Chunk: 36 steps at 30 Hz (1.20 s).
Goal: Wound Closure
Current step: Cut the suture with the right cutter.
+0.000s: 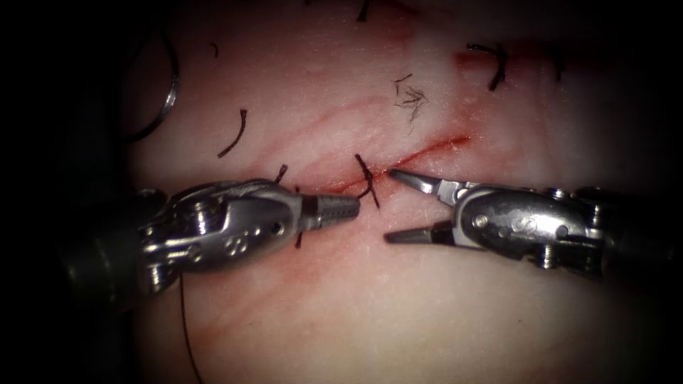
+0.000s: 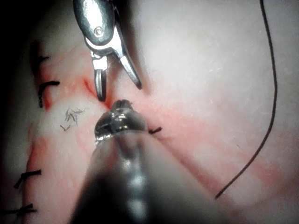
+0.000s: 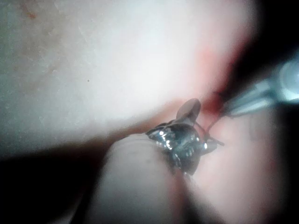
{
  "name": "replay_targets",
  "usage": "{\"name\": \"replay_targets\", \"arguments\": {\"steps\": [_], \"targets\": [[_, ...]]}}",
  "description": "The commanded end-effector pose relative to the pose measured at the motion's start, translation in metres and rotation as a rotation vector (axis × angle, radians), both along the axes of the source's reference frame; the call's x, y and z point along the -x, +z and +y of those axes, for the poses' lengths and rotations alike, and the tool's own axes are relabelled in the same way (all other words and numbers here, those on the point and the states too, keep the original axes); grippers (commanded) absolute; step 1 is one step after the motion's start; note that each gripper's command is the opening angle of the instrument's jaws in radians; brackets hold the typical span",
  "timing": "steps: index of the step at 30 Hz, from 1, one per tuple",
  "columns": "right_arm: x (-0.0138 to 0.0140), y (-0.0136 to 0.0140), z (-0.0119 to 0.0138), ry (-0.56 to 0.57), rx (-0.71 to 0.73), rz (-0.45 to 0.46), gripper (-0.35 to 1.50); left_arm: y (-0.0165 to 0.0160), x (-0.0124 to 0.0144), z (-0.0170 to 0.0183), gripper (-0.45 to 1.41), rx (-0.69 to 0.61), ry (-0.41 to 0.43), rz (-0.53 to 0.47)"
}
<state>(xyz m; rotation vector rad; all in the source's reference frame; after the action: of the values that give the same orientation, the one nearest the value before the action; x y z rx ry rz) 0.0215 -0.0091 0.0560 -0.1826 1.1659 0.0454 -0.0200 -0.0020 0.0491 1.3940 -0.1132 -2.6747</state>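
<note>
Clearly the tissue (image 1: 398,299) is the largest thing, a pale slab of pork belly with red fluid (image 1: 434,146) along the cut (image 1: 420,156), which runs slantwise from the middle up to the right. Next in size are the two tools. The left tool (image 1: 353,207) comes in from the left and lies over the left part of the cut; its jaws are closed together, and the tip meets a short dark curl of thread (image 1: 367,179) that stands up out of the cut, but I cannot tell surely if the thread is pinched between them. The right tool (image 1: 390,203) comes in from the right, its jaws spread wide and holding nothing, one tip at the edge of the cut just beside the curl, the other tip nearer to us on bare tissue. The needle (image 1: 168,89) lies far to the left, well apart from both tools, on the edge of the tissue and not in it. A long thin thread (image 2: 268,102) lies loose over the tissue. Smaller are the stitches (image 2: 49,85) already placed, and several cut ends of thread (image 1: 235,134) lie scattered on the left side of the cut.
</note>
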Motion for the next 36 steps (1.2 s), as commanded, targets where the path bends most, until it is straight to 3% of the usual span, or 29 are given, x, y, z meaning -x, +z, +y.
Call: {"name": "replay_targets", "arguments": {"steps": [1, 12, 21, 30, 32, 34, 35, 36], "targets": [[-0.0011, 0.0005, 0.0005, 0.001, 0.004, 0.004, 1.26, 0.0001, 0.0006, 0.0006, -0.35, 0.0, -0.001, -0.001], [-0.0046, 0.0018, 0.0013, -0.013, 0.073, -0.01, 1.26, -0.0003, 0.0012, 0.0006, -0.35, 0.006, -0.009, -0.008], [-0.008, 0.0043, 0.0007, -0.092, 0.13, 0.008, 1.26, -0.0005, 0.0013, 0.0006, -0.35, 0.001, -0.016, -0.013], [-0.0083, 0.0045, 0.0013, -0.079, 0.146, -0.004, 1.25, -0.0007, 0.0016, 0.0001, -0.35, -0.001, -0.013, -0.015], [-0.0083, 0.0045, 0.0013, -0.079, 0.146, -0.003, 1.15, -0.0006, 0.0018, 0.0001, -0.35, -0.006, -0.014, -0.017], [-0.0079, 0.0045, 0.0013, -0.125, 0.129, 0.005, 0.04, -0.0006, 0.0018, 0.0, -0.35, -0.006, -0.012, -0.018], [-0.0078, 0.0044, 0.0014, -0.168, 0.12, -0.006, -0.35, -0.0006, 0.0018, 0.0, -0.35, -0.006, -0.011, -0.018], [-0.0078, 0.0043, 0.0014, -0.176, 0.115, -0.014, -0.35, -0.0006, 0.0018, 0.0, -0.35, -0.006, -0.011, -0.018]]}}
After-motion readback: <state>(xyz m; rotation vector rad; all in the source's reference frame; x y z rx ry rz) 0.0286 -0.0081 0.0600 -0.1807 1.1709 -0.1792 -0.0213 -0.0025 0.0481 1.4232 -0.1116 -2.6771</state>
